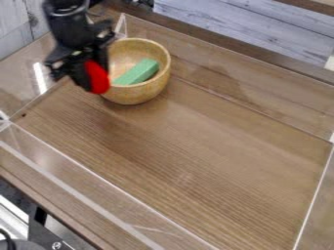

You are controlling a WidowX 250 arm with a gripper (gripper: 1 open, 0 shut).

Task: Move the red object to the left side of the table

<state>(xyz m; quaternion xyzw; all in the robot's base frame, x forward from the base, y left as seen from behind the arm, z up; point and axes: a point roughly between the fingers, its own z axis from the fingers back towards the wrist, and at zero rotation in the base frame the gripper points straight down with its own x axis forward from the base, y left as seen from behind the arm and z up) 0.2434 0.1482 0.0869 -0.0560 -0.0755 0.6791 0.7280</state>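
Now the red object (94,76) is pinched between the jaws of the gripper (89,78) and held above the table (196,146), just left of the wooden bowl (135,86) with its green block (139,70).

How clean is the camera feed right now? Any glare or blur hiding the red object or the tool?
Camera view: the tool and arm look soft with motion blur, yet the red object in its grip stays readable. Pale glare streaks the clear walls and the table at its far left corner. The wooden bowl and green block are evenly lit and fairly sharp.
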